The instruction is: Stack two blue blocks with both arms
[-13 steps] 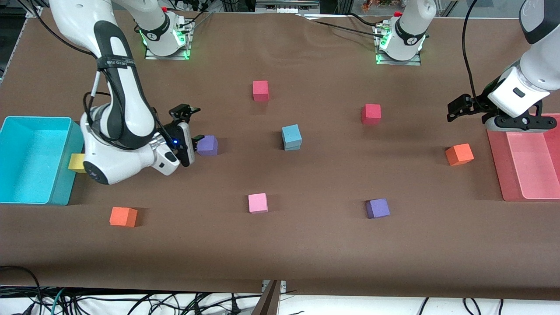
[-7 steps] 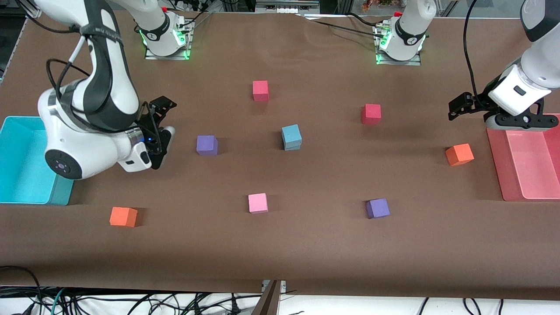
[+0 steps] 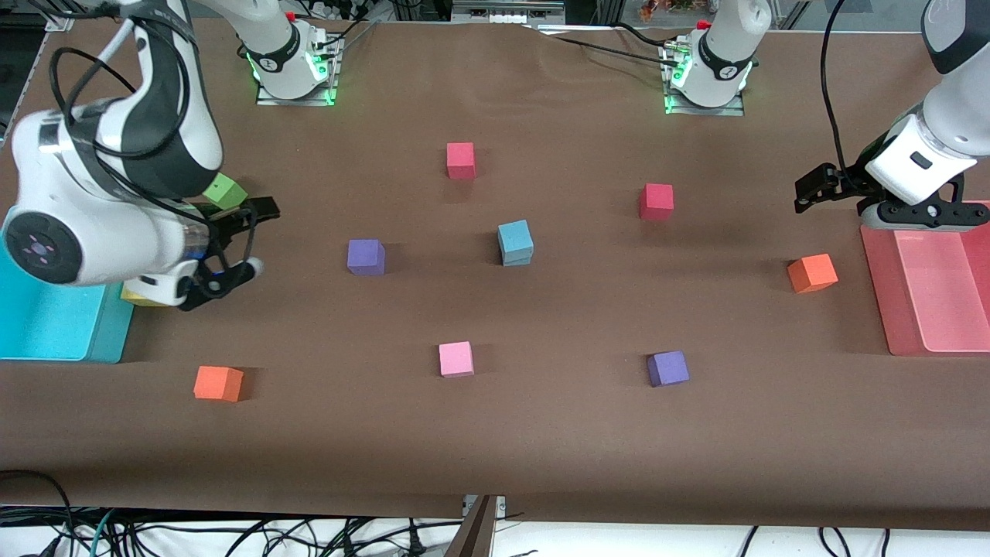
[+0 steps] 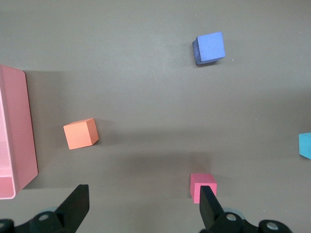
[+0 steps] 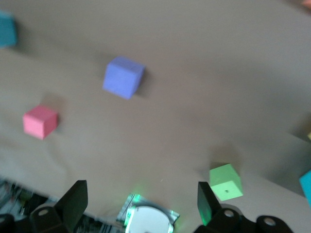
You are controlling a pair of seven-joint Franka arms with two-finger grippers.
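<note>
The two blue blocks stand in the middle of the table. The upper blue block [image 3: 514, 235] sits on the lower blue block [image 3: 518, 261], which shows only as a thin strip under it. A cyan edge of the stack [image 4: 305, 144] shows in the left wrist view, and the stack [image 5: 6, 29] shows in the right wrist view. My right gripper [image 3: 228, 280] hangs open and empty over the table beside the turquoise bin. High over the edge of the pink tray, my left gripper [image 3: 916, 222] is open and empty too.
The turquoise bin [image 3: 46, 329] is at the right arm's end, the pink tray [image 3: 928, 309] at the left arm's. Loose cubes: green [image 3: 224, 189], yellow [image 3: 135, 295], orange [image 3: 218, 383], purple [image 3: 365, 257], pink [image 3: 455, 359], purple [image 3: 668, 368], red [image 3: 460, 160], red [image 3: 656, 201], orange [image 3: 812, 272].
My right arm has drawn back from the purple cube toward the turquoise bin and lifted, uncovering the green cube. The left arm has hardly moved. The blue stack stays put.
</note>
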